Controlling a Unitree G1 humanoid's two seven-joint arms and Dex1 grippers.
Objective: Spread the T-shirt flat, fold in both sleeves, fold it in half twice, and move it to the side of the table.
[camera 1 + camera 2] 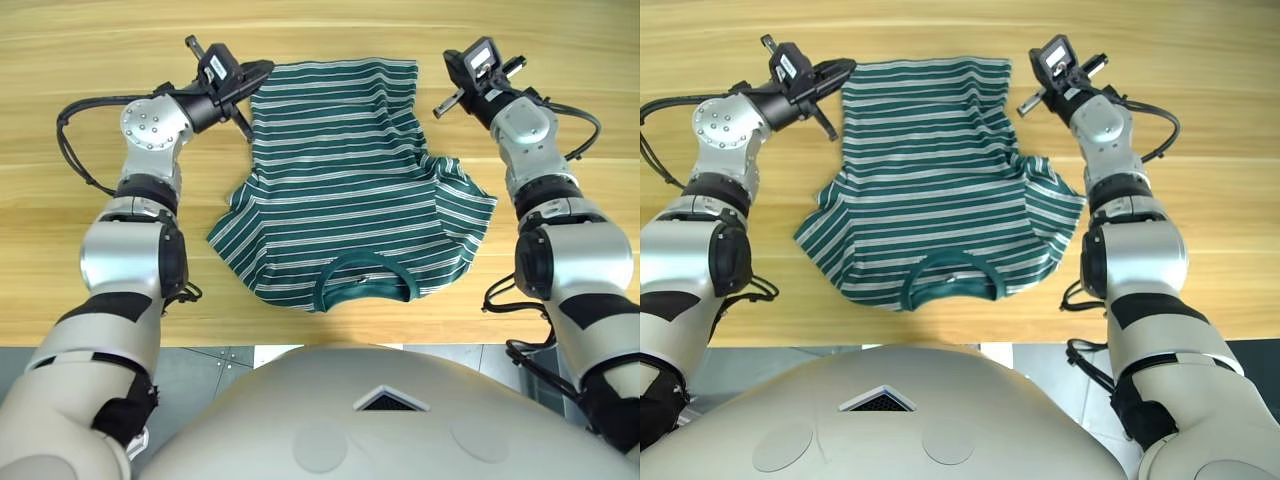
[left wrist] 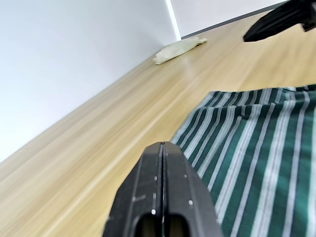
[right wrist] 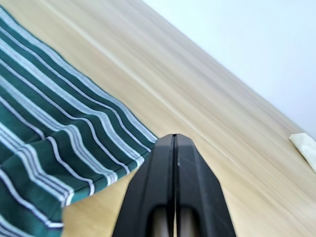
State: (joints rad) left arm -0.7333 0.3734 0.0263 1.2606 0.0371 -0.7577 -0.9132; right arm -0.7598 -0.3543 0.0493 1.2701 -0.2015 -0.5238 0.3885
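Our left gripper [image 2: 161, 144] and right gripper [image 3: 174, 136], both clenched empty, flank the green white-striped T-shirt's [image 1: 350, 170] far hem.

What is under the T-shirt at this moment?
The T-shirt lies directly on the wooden table, and bare wood shows all around its edges. Whatever may sit beneath the fabric itself is covered, so it cannot be seen.

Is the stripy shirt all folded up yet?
No, the T-shirt lies spread open on the table, with its collar showing.
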